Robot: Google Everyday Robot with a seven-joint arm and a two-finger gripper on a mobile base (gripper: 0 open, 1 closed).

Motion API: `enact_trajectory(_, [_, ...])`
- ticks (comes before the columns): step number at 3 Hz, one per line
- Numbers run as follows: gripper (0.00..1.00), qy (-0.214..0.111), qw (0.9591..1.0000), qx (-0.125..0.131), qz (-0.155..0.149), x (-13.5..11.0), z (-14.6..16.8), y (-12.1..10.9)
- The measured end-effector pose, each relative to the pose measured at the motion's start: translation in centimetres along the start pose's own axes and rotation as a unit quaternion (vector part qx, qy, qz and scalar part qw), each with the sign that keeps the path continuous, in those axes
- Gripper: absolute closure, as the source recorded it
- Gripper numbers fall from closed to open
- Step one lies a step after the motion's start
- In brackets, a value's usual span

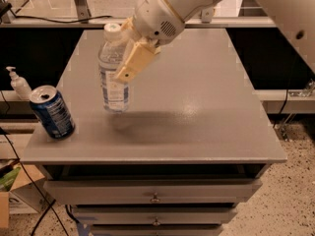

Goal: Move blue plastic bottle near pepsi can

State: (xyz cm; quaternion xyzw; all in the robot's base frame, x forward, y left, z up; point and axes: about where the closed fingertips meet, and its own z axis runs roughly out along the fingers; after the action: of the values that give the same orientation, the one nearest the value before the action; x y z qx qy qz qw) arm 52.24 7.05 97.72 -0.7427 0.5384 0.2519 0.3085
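The blue plastic bottle is a clear bluish bottle with a white cap, held upright just above the grey tabletop, left of centre. My gripper is shut on the bottle's upper body, with one cream finger lying across its front. The white arm reaches in from the upper right. The pepsi can is dark blue with a silver top and stands upright near the table's front left corner. The bottle is a short way to the right of the can and a little further back.
The grey table is the top of a drawer cabinet with drawer fronts below. A small white pump dispenser stands off the table's left side. A cardboard box sits on the floor at lower left.
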Motion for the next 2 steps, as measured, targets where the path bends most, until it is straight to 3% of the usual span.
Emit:
enact_trajectory(1, [0.82,0.01,0.9993,-0.036,-0.008,-0.5,3.9,-0.9])
enact_trajectory(2, [0.59,0.031,0.9979,-0.056,-0.01,-0.3,6.2,-1.2])
